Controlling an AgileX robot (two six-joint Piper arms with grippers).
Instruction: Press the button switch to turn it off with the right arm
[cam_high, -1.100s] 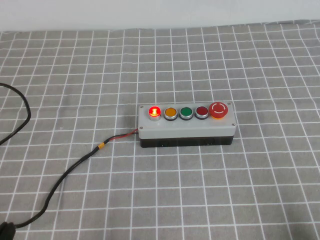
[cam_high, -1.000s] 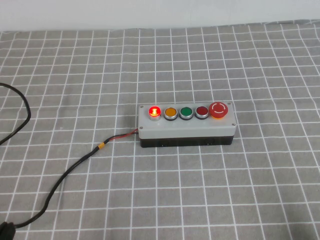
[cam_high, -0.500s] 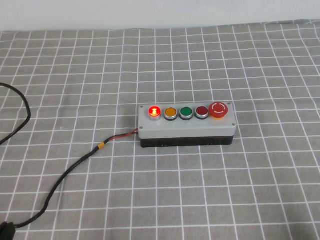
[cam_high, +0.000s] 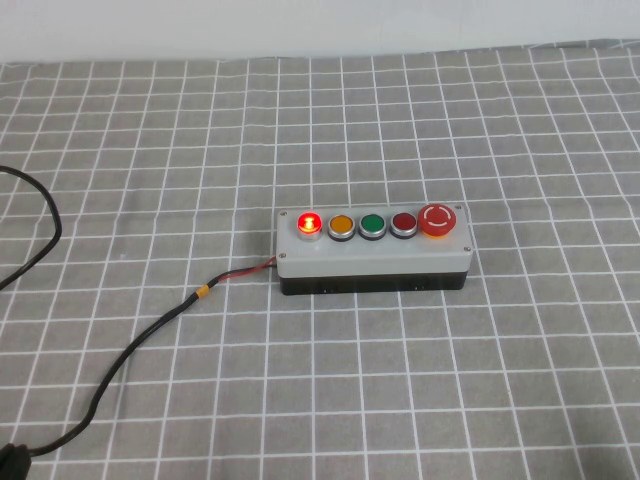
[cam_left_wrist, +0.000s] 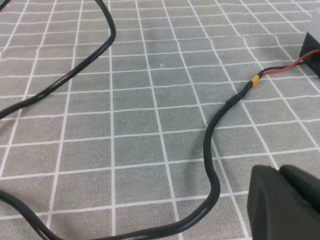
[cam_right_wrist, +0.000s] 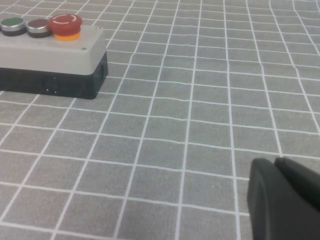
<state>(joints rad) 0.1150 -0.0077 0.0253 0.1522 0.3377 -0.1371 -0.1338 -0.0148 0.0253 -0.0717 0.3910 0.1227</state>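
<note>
The button switch (cam_high: 310, 223) glows bright red on its silver collar at the left end of the grey five-button box (cam_high: 372, 258), which sits mid-table. Of my arms, only the left gripper's tip shows in the high view. My right gripper (cam_right_wrist: 275, 163) is shut and empty, low over the cloth well away from the mushroom-button end of the box (cam_right_wrist: 55, 52); the button switch is out of that view. My left gripper (cam_left_wrist: 279, 171) is shut and empty, beside the black cable (cam_left_wrist: 215, 150).
On the box, after the switch, come orange (cam_high: 341, 226), green (cam_high: 372, 225), dark red (cam_high: 403, 224) buttons and a red mushroom button (cam_high: 438, 219). The cable (cam_high: 130, 350) runs from the box's left end to the front left corner over the grey checked cloth.
</note>
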